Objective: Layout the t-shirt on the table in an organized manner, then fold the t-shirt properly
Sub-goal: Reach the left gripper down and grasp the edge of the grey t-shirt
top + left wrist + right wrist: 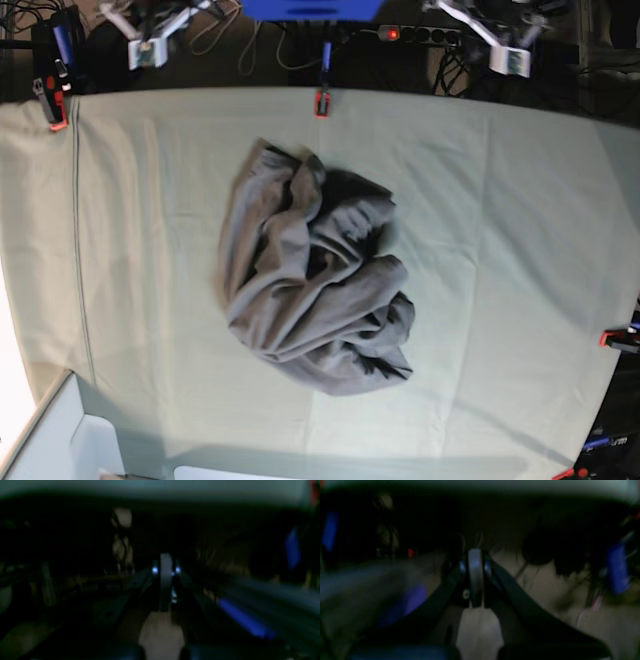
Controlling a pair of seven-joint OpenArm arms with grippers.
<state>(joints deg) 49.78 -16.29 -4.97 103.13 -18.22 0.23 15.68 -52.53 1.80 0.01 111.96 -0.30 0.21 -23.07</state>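
One t-shirt crumpled on table.

Beyond the far edge of my work surface the floor lies dark, crossed by loose cables. A power strip with a lit red switch sits there, beside a blue panel at the top middle. My two white-tipped grippers flank this strip of floor, one toward each top corner. At the lower left a pale box stands, its side bright with light. My wrist views are dim and blurred, showing my gripper fingers, the pale table edge and blue smears in darkness.
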